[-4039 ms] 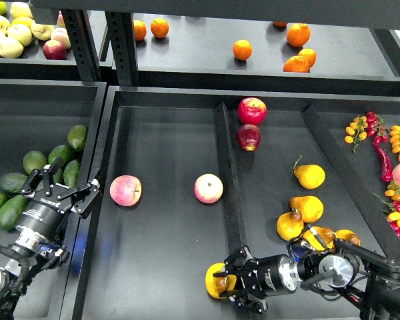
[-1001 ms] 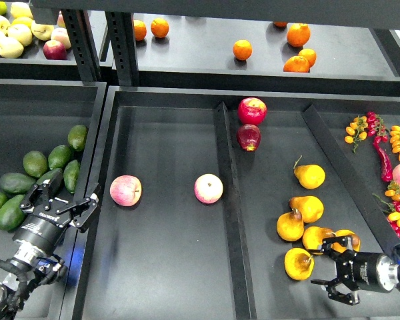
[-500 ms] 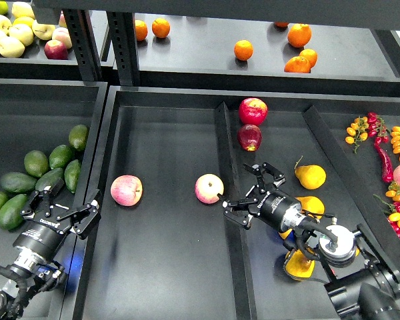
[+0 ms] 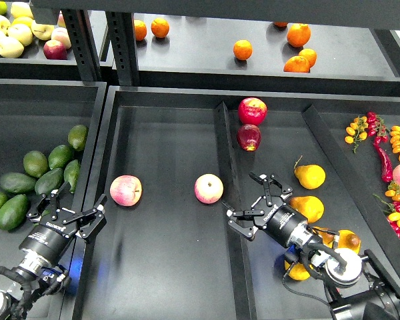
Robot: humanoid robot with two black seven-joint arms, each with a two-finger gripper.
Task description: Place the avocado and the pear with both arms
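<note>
Several dark green avocados [image 4: 35,163] lie in the left bin. Several yellow-orange pears [image 4: 310,176] lie in the right compartment; one [image 4: 297,269] is partly hidden under my right arm. My left gripper [image 4: 65,209] is open and empty, just right of and below the avocado pile, over the bin's right wall. My right gripper [image 4: 254,202] is open and empty, beside the middle divider [image 4: 227,175], left of the pears and right of a pink apple [image 4: 208,189].
A second pink apple [image 4: 125,191] lies in the centre tray. Two red apples [image 4: 251,111] sit at the far end of the divider. Oranges [image 4: 296,64] and pale apples [image 4: 10,46] are on the upper shelf. Small tomatoes and chillies [image 4: 385,147] lie at the right.
The pear my right gripper held four seconds ago now lies among the pears. The right gripper swung left to the divider and has risen. My left gripper drifted down and right.
</note>
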